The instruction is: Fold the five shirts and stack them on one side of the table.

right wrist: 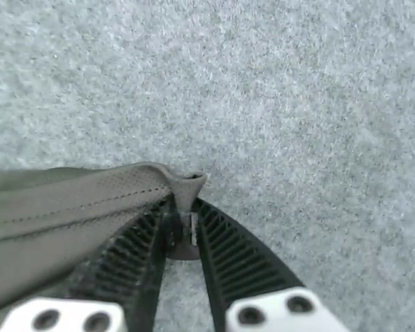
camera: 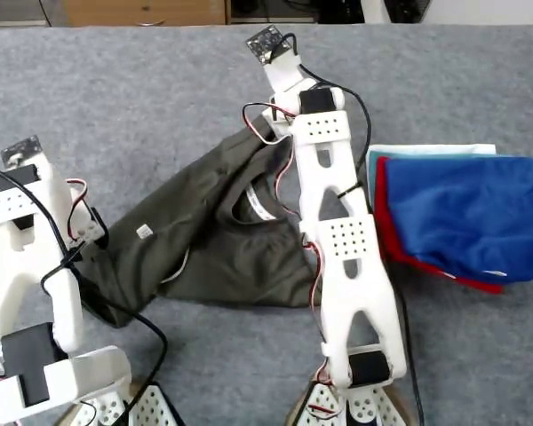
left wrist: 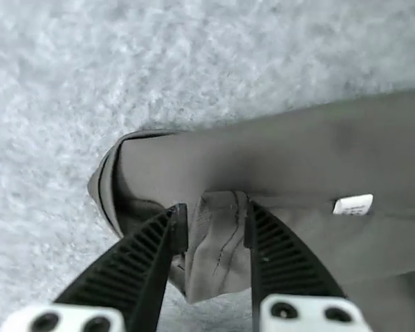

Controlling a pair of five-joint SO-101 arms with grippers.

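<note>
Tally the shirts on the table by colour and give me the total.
olive shirt: 1
blue shirt: 1
red shirt: 1
teal shirt: 1
white shirt: 1
Total: 5

Count: 2 arms, i.e. left arm (camera: pixel 22 266) and right arm (camera: pixel 342 231); 5 shirts: 1 olive shirt (camera: pixel 213 257) unfolded, 4 folded: blue shirt (camera: pixel 471 217), red shirt (camera: pixel 384 222), teal shirt (camera: pixel 373 162), white shirt (camera: pixel 426 148)
</note>
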